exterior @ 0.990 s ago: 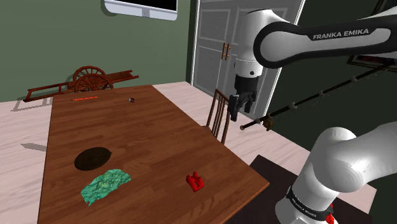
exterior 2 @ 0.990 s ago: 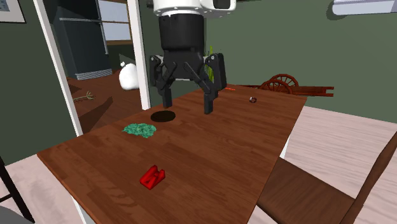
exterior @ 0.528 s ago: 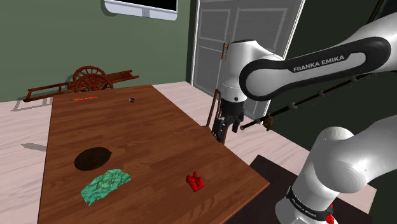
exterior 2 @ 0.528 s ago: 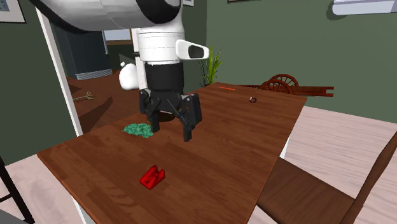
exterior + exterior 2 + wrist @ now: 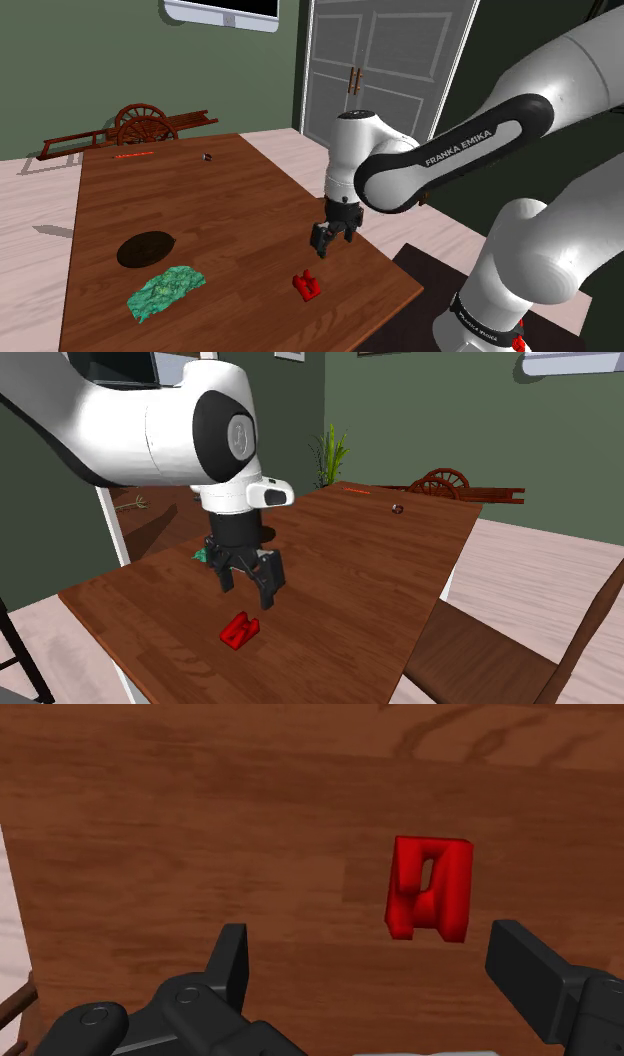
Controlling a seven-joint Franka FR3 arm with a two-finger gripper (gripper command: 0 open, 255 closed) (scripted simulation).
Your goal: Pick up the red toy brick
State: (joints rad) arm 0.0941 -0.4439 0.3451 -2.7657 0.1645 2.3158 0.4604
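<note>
The gripper (image 5: 248, 592) hangs wide open and empty over the red brick (image 5: 430, 889). The brick lies off-centre between the fingers, so one finger could clip it on the descent.

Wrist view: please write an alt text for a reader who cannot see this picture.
A red brick lies on a brown wooden table, just ahead of the open black tool. The tool does not touch the brick, which lies off centre, nearer to one side of the tool's opening.
</note>
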